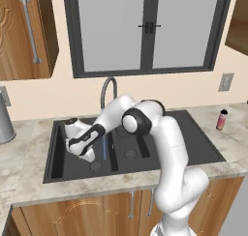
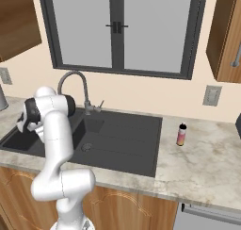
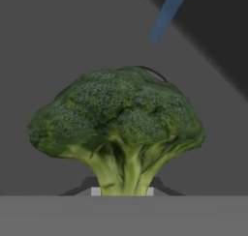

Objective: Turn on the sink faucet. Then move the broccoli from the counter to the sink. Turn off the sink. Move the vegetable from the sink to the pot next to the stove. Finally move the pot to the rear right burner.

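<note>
The hand is nearly closed, its two tips pinching the pale stalk of the broccoli, so the green head stands up in front of its camera. From the left base view the hand hangs low inside the left basin of the sink, a little above the dark floor near the round drain. A thin blue stream of water falls from the faucet just beside the hand, so the tap is running; the hand view shows the same blue streak behind the broccoli. I would judge the vegetable is held here to be set down under or near that stream. The table around the sink carries a small pink bottle, well apart on the right.
</note>
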